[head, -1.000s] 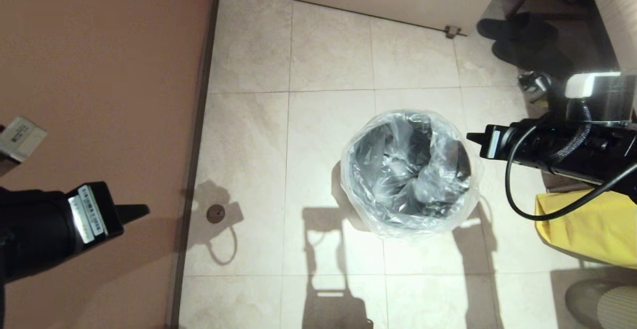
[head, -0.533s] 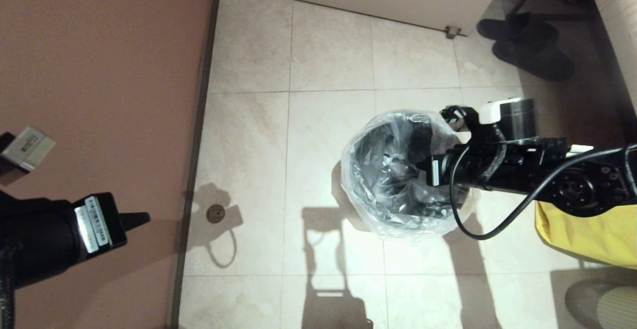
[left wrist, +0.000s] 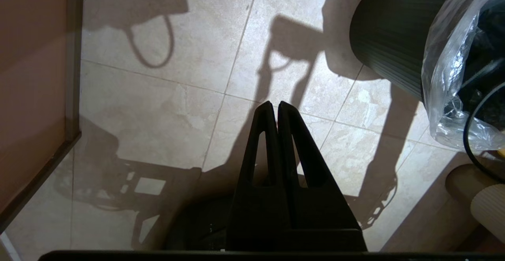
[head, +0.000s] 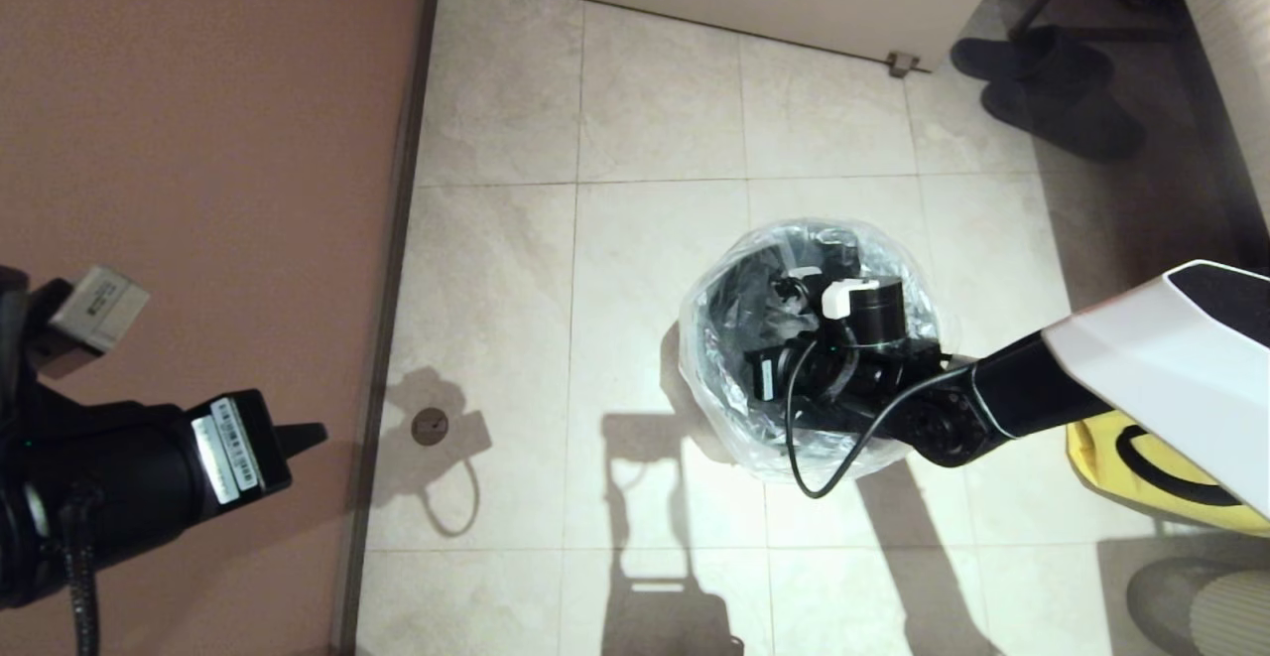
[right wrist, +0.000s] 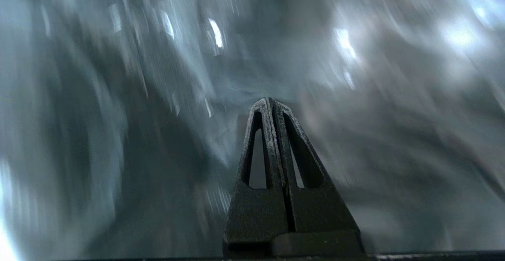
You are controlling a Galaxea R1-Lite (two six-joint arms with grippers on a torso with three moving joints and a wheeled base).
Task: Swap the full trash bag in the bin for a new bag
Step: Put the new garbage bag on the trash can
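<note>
The bin [head: 898,443] stands on the tiled floor, lined with the new bag [head: 709,338], whose clear crinkly plastic folds over the rim. My right arm's wrist [head: 853,324] reaches down into the bin's mouth. In the right wrist view the right gripper [right wrist: 270,101] is shut with nothing between its fingers, its tips close to the new bag [right wrist: 118,95] inside the bin. My left gripper [head: 316,431] hangs shut and empty to the left by the wall. The left wrist view has the left gripper [left wrist: 275,104] above the floor, the bin's ribbed dark wall [left wrist: 386,47] beyond it.
A brown wall [head: 198,140] runs down the left. A floor drain [head: 430,426] sits near its foot. An opaque yellow bag [head: 1191,482] lies right of the bin. Dark slippers [head: 1052,90] and a door stop [head: 901,63] are at the back right.
My right arm has swung from the bin's right side over the rim and down into the bin. The left arm has shifted slightly right and lower in the view.
</note>
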